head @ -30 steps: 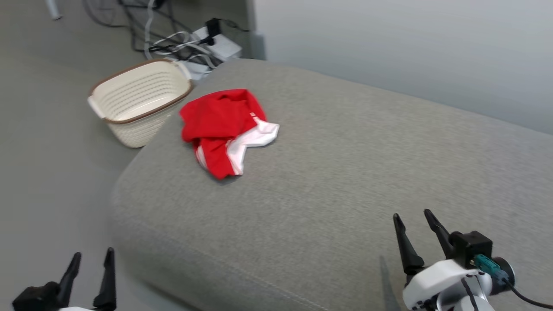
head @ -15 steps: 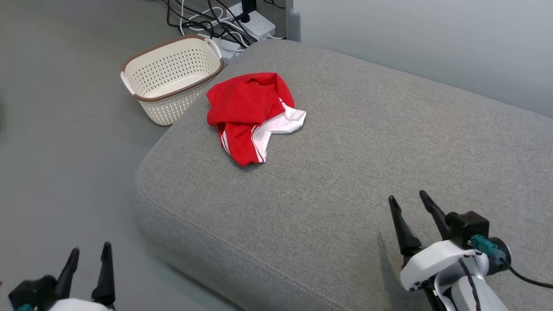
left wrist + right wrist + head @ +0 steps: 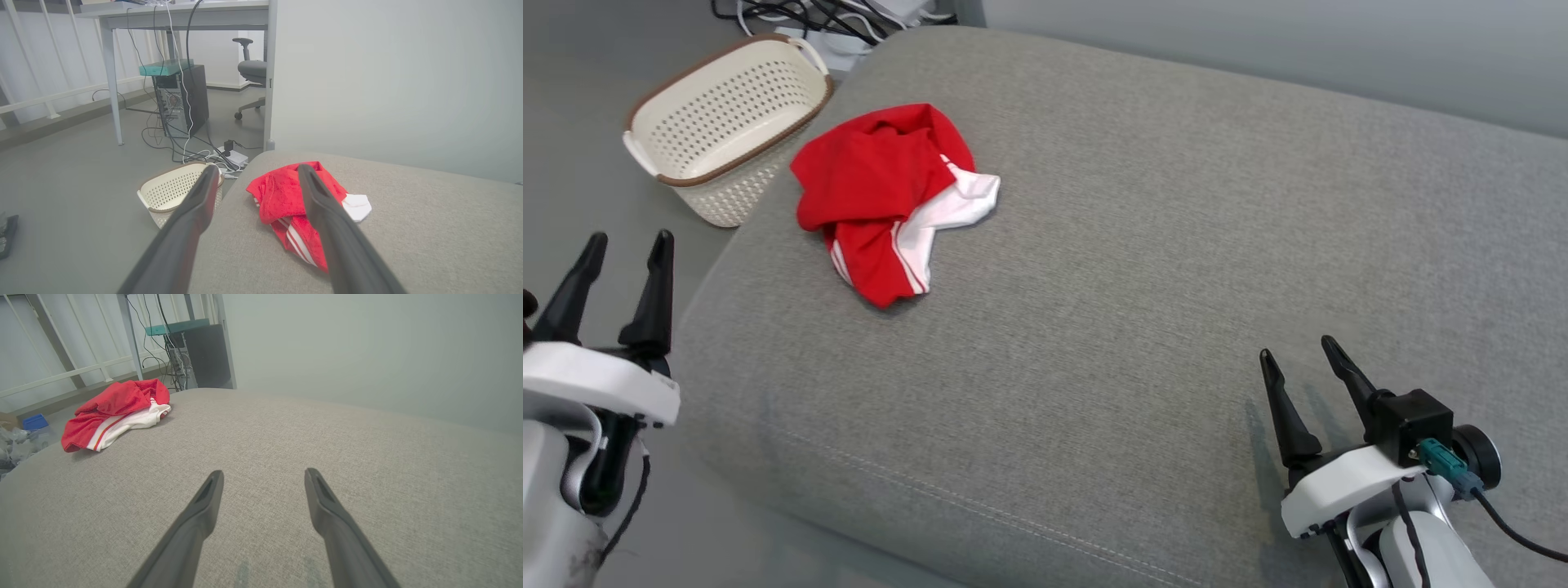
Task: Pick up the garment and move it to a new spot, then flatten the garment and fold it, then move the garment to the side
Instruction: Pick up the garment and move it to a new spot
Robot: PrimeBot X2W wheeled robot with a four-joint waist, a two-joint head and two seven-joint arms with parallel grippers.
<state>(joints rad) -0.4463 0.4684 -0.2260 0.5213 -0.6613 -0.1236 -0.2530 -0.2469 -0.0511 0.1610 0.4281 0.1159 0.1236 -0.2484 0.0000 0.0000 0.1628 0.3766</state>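
Targeting crumpled red-white fabric garment | pickup step | left hand, right hand splayed, empty | next: pinch fold

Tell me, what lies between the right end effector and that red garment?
Bare grey cushion, nothing else: the head view shows an unbroken stretch from the right end effector to the crumpled red-and-white garment.

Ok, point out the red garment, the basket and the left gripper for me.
red garment (image 3: pixel 866 175), head view, bunched red middle.
basket (image 3: pixel 727 196), head view, near outer wall.
left gripper (image 3: pixel 631 237), head view, midway between fingertips.
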